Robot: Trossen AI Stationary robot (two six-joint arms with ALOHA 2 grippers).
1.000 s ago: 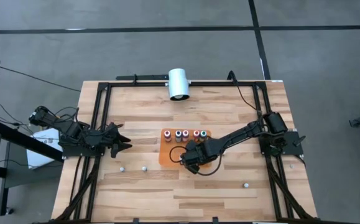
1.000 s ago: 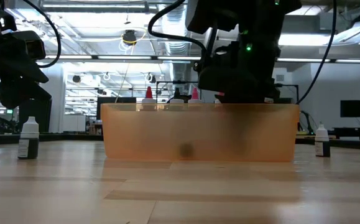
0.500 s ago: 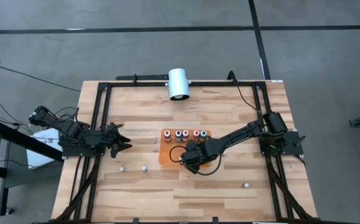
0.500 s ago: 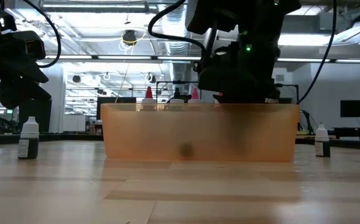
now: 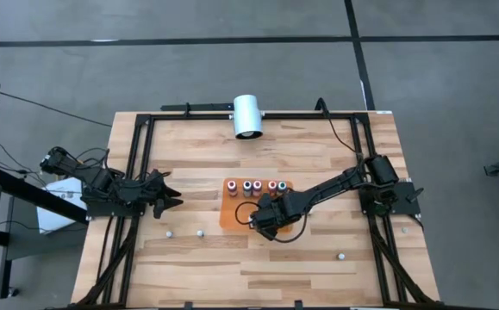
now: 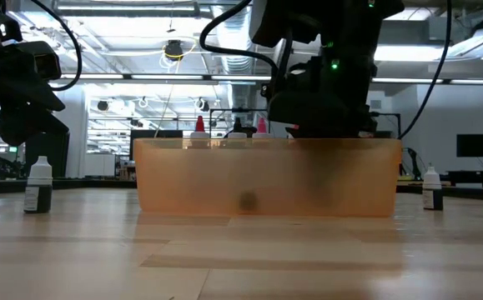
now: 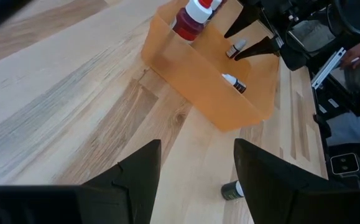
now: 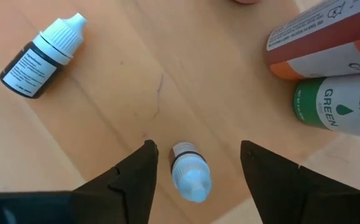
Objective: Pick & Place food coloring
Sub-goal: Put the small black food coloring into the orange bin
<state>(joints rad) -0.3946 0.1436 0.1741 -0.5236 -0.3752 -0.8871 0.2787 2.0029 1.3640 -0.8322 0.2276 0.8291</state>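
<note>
Nearest the front edge of the table point(image 5: 189, 267): one loose food coloring bottle point(image 5: 340, 256) alone on the bare wood towards the right side. A little farther in, on the left half: two more loose bottles point(image 5: 200, 232) close beside each other, well apart from everything else. Next, mid-table: an orange tray point(image 6: 266, 179) with see-through walls, and over its near part the right gripper point(image 5: 262, 221), reaching in low from the right arm. Fingers point(image 8: 133, 174) spread wide, holding nothing; standing between them on the tray floor, clear of both, a tiny bottle with a pale cap point(image 8: 189, 172), seen from above. Off to one side of it, also inside the tray: a dark-bodied bottle with a white cap point(image 8: 41, 57), lying on its side. Beyond the gripper, along the tray's far wall: a row of upright food coloring bottles point(image 5: 258, 186) with coloured tops, among them a green-labelled bottle point(image 8: 338, 112) touching a red-brown bottle point(image 8: 323, 40); from table height, only a red tip, a dark tip and a pink tip point(image 6: 261, 125) showing above the tray's rim. At about the same depth but well off to the left, by the table's left rail: the left gripper point(image 5: 168, 197), waiting above the wood, fingers point(image 7: 139, 177) likewise apart and empty, pointed towards the tray. Farthest back, at the table's far edge: a large white cylinder point(image 5: 247, 116) on its side.
</note>
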